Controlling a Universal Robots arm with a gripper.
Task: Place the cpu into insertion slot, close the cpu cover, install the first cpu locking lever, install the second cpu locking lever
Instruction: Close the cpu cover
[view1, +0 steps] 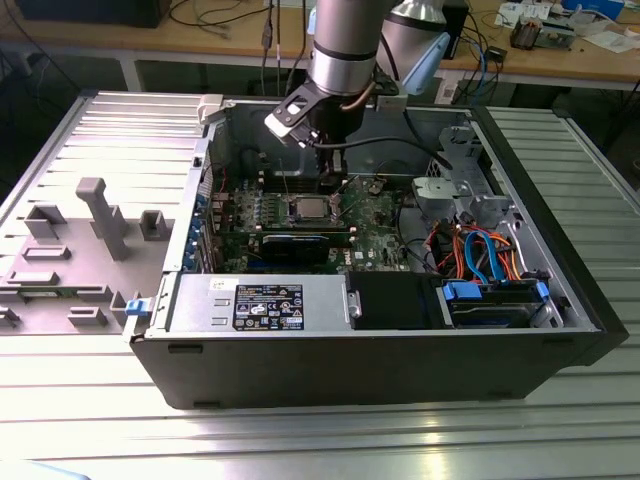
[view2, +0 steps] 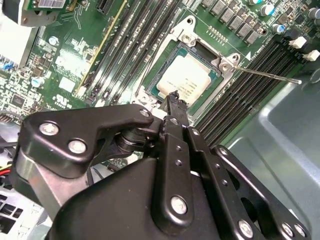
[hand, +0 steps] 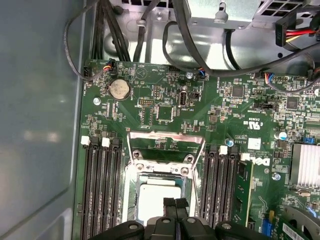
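Observation:
The cpu (hand: 156, 196) lies flat in the insertion slot (hand: 129, 197) on the green motherboard, its silvery top facing up. It also shows in the second wrist view as the cpu (view2: 184, 82) and in the exterior view as the cpu (view1: 305, 208). The cpu cover (hand: 166, 135) stands raised at the slot's far edge, with the board visible through its cut-out. A thin locking lever (view2: 270, 74) sticks out sideways over the memory slots. My gripper (hand: 175, 203) is shut with nothing between its fingers. It hangs just above the cpu's near edge, seen again as the gripper (view2: 173, 96).
Long black memory slots (hand: 102, 190) flank the socket on both sides. The open computer case (view1: 350, 360) has grey metal walls around the board. Black cables (hand: 200, 65) run along the board's far edge. A power supply (view1: 265, 303) and a blue drive bay (view1: 495, 295) lie in front.

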